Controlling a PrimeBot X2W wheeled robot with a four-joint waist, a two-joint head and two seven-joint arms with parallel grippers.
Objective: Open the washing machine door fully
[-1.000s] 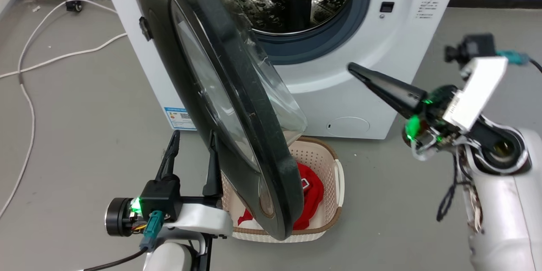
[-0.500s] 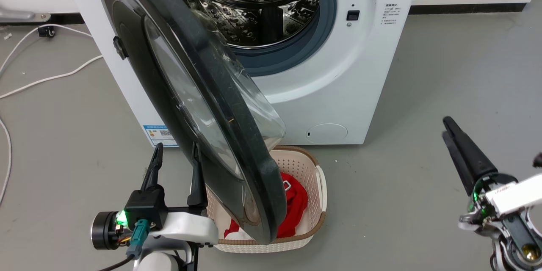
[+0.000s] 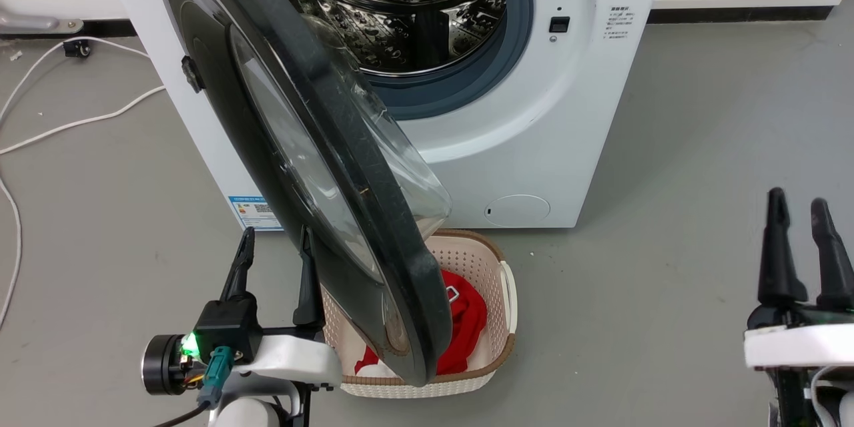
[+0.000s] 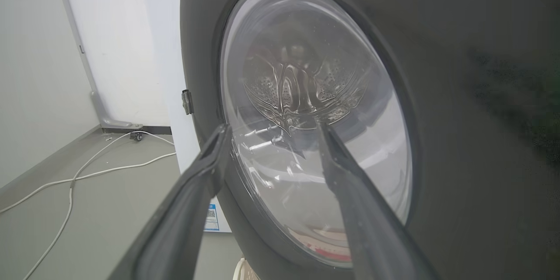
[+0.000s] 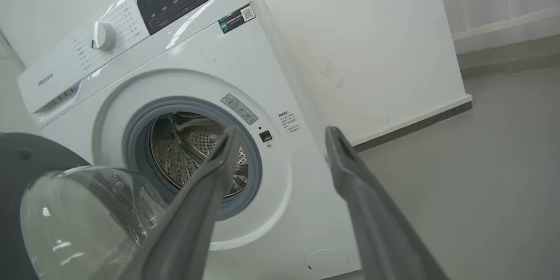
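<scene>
door (image 3: 353,167) stands swung partway out from the washing machine (image 3: 534,147), hinged on its left side, drum exposed, lower rim above the basket (image 3: 497,320) on the floor. left gripper (image 3: 277,233) just beside the door's outer face, jaws spread, empty. right gripper (image 3: 796,199) well apart near the floor's right edge, jaws spread, empty

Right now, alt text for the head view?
The washing machine door stands swung out from the washing machine, steel drum bared, over a basket of red cloth. Open left claw beside its outer face; open right claw lower right.
</scene>
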